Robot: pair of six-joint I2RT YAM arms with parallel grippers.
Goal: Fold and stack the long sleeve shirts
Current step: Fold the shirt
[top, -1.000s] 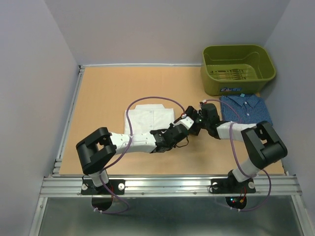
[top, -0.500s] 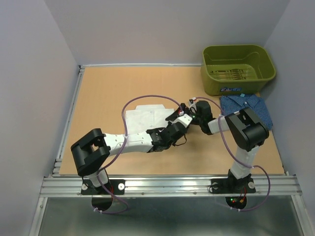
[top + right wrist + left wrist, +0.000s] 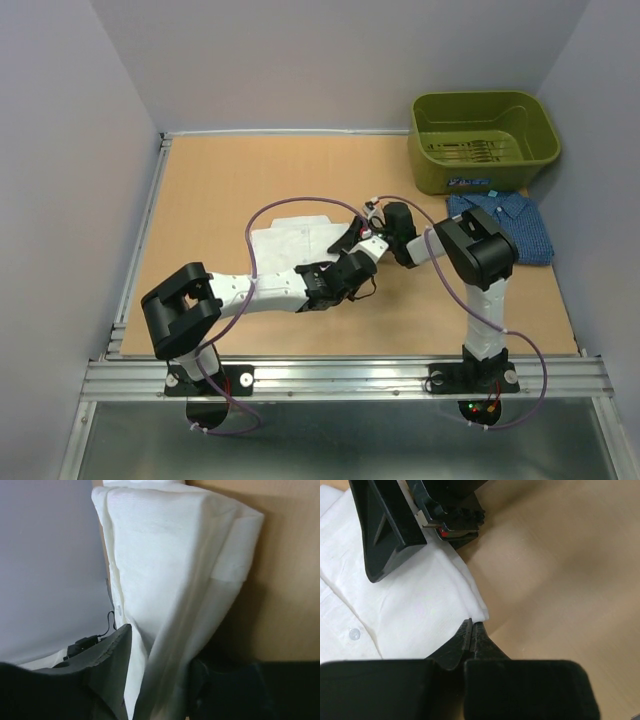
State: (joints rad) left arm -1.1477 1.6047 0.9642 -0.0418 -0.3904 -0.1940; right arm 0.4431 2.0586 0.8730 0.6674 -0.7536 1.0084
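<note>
The white shirt (image 3: 298,240) lies folded in the middle of the table. My left gripper (image 3: 358,251) is shut, its tips (image 3: 471,625) pinching the shirt's near right corner (image 3: 479,611). My right gripper (image 3: 368,223) is at the same shirt's right edge. In the right wrist view a raised fold of the white cloth (image 3: 172,630) runs between its two fingers (image 3: 111,652), which stand apart with a gap beside the cloth. The dark blue shirt (image 3: 508,224) lies folded at the right, in front of the bin, with no gripper on it.
An olive-green bin (image 3: 485,140) stands at the back right corner, touching the blue shirt's far edge. The right arm's elbow (image 3: 480,248) hangs over the left part of the blue shirt. Purple cables loop above both arms.
The right gripper has swung left from near the blue shirt to the white shirt's right edge, and its jaws have narrowed around the cloth. The left gripper has stayed shut at the corner.
</note>
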